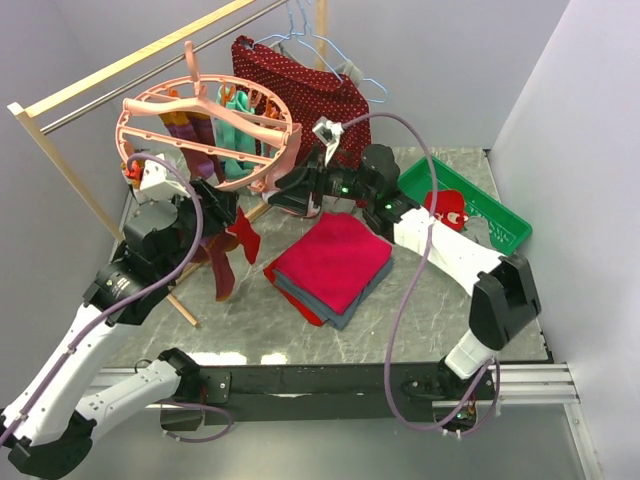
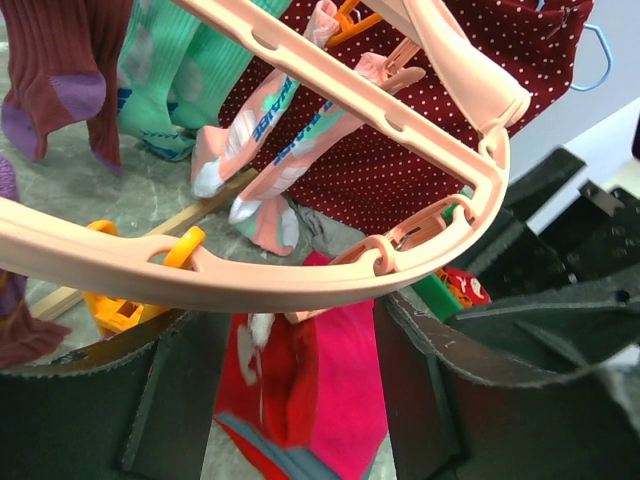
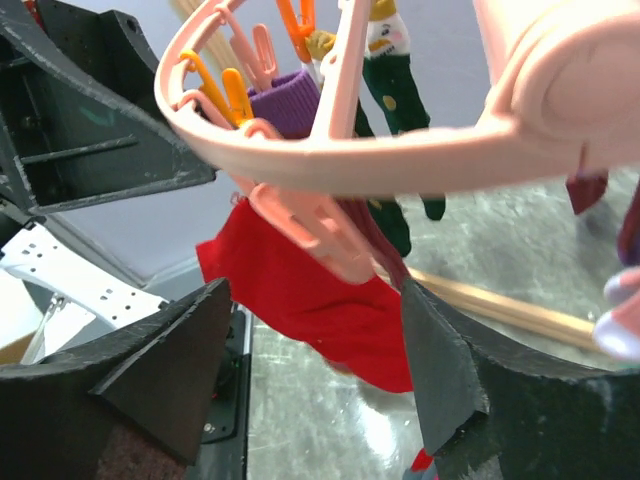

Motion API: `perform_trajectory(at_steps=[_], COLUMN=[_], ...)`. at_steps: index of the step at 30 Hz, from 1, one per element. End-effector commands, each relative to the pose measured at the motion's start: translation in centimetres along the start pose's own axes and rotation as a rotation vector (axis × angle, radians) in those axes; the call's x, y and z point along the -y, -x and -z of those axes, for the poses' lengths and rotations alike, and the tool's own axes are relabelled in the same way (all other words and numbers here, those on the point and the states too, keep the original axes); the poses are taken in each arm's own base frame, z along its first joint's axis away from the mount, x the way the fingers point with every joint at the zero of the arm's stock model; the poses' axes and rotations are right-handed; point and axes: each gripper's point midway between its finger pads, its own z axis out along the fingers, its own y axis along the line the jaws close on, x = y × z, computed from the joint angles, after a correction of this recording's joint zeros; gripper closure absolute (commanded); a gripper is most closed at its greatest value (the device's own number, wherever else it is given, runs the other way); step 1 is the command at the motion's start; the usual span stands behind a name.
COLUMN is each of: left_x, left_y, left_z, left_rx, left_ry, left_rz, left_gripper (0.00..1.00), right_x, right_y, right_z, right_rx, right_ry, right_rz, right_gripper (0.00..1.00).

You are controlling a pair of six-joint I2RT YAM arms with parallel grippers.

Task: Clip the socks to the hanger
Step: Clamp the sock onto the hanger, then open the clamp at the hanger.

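**Both hands let go at the hanger's near rim**

The large round pink plastic drying hanger (image 2: 250,285) hangs from a metal rod (image 1: 140,60) above the far-left corner of the worktop (image 1: 430,310), so its clips dangle free. A small red sock (image 3: 300,290) hangs pinched in a pink plastic clip (image 3: 310,225) on the rim facing the worktop's middle. The left hand (image 2: 290,380) and right hand (image 3: 315,340) flank that clip, jaws spread, gripping nothing. Probably one steadied the rim while the other worked the clip. Teal socks (image 2: 160,70) hang from inner clips.
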Motion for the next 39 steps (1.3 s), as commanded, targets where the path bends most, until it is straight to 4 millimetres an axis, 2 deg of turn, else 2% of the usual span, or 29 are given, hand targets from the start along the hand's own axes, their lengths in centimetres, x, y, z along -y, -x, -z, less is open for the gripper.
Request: perform_trajectory(at_steps=[1,5,10,17,22,29,33,38,39], left_x=[0.8,1.1,1.8,3.4,4.2,3.6,3.7,4.7,5.1], left_y=[1.9,2.0,2.6,2.5,2.6,2.6,2.7,2.8,2.8], left_z=[1.2,1.7,2.7,3.2,3.2,3.3,3.6,3.7,3.6], left_rx=[0.032,0.011,-0.011,-0.055,-0.064,-0.061,-0.061,-0.08,-0.09], left_ry=[-0.028,-0.042,-0.07,-0.131,-0.157,-0.135,-0.141,-0.177,-0.187], left_rz=[0.007,0.004,0.014,0.044,0.061,0.064,0.079,0.106,0.108], left_gripper=[0.36,0.36,0.35,0.34,0.34,0.34,0.34,0.33,0.33], right_x=[-1.8,-1.3,-0.7,-1.7,-2.4,-3.2,-3.7,-4.3,-4.5], right_y=[3.3,3.8,3.3,2.7,2.5,2.8,2.8,2.1,2.4], right_z=[-0.9,-1.6,-2.6,-3.0,-2.9,-3.0,-2.9,-3.1,-3.1], right_rx=[0.058,0.051,0.022,0.0,0.002,0.023,0.033,0.02,0.029], right_ry=[0.126,0.139,0.182,0.274,0.305,0.329,0.327,0.303,0.291], right_rz=[0.131,0.162,0.148,0.133,0.137,0.14,0.146,0.162,0.191], right_gripper=[0.23,0.21,0.19,0.23,0.38,0.56,0.71,0.79,0.81])
